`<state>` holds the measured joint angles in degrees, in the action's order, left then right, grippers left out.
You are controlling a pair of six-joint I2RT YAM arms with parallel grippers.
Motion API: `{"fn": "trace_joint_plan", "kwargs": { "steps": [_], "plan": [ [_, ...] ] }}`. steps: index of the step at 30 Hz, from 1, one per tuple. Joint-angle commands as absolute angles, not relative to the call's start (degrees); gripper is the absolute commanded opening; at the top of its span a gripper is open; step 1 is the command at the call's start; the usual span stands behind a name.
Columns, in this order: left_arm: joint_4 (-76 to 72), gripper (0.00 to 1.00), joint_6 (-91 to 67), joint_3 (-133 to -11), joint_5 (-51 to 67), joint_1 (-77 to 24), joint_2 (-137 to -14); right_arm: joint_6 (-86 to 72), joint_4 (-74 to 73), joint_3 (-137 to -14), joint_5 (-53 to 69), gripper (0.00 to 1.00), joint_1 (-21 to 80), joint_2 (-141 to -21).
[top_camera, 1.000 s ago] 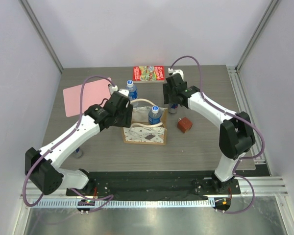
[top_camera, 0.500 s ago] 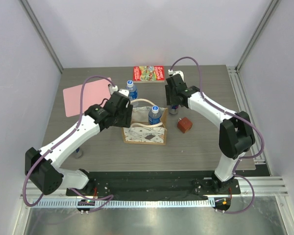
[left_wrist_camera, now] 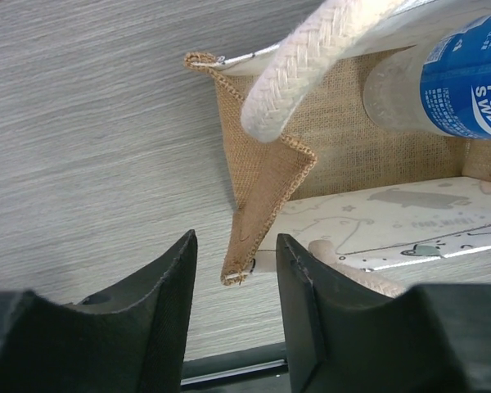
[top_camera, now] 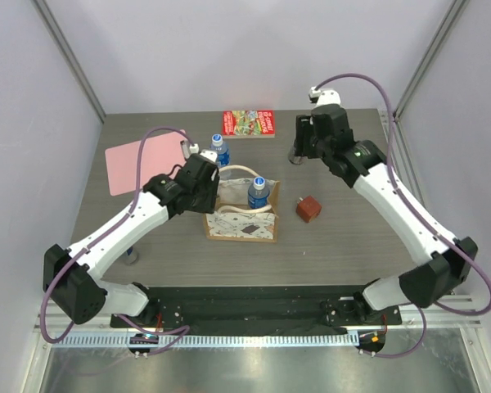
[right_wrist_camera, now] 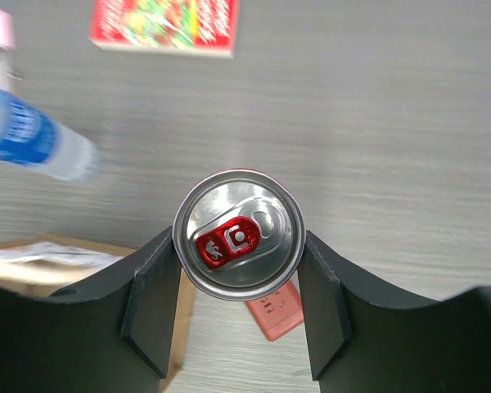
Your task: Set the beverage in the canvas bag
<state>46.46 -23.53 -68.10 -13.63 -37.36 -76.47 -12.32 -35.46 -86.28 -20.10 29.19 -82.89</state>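
A grey wood-grain surface (top_camera: 344,237) sits between pale walls, with metal frame posts in the corners. The canvas bag (top_camera: 239,223) stands upright near its middle. Behind the bag are a red printed packet (top_camera: 248,124) and a clear bottle (top_camera: 220,150) with a blue label. A pink sheet (top_camera: 143,161) lies behind and to the left of the bag, and a reddish-brown block (top_camera: 308,209) lies just right of it. A second bottle (top_camera: 257,191) stands inside the bag at its right end.

From above, the left arm covers the bag's left end, and the can under the right arm is hard to make out. The left wrist view cuts the bag off, showing only one corner, a rope handle (left_wrist_camera: 311,57) and part of the inner bottle, whose lettering runs out of frame. In the right wrist view the far bottle is blurred and the can hides most of the block.

The beverage can (right_wrist_camera: 254,217) has a silver lid, a red pull tab and a blue and silver body. The right tool (right_wrist_camera: 237,246) clamps it from both sides, upright, above the surface behind and right of the bag.

The bag has cream sides with small dark marks, tan woven edges and white rope handles. The left tool (left_wrist_camera: 236,241) is spread around the bag's tan left corner, with a gap on each side, and grips nothing.
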Motion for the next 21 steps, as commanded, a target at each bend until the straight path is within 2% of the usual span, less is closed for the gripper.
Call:
{"fn": "trace_joint_plan", "kwargs": {
  "steps": [1, 4, 11, 21],
  "plan": [
    [45.18, 0.4, -23.03, -68.73, -12.66, -37.0, -77.34, -12.21, -29.63, -89.48, -11.35, 0.01, 30.06, -75.25],
    [45.35, 0.33, -22.94, -68.91, -12.48, -37.0, -77.69, -13.53, -26.64, -88.33, -5.91, 0.01, 30.32, -72.0],
    [45.17, 0.0, -22.85, -68.55, -12.3, -37.0, -77.34, -18.1, -17.67, -82.63, 9.04, 0.01, 31.37, -68.55],
    [44.91, 0.0, -23.11, -68.2, -12.65, -37.0, -76.9, -16.53, -12.48, -78.75, 13.46, 0.01, 39.63, -70.13]
  ]
}}
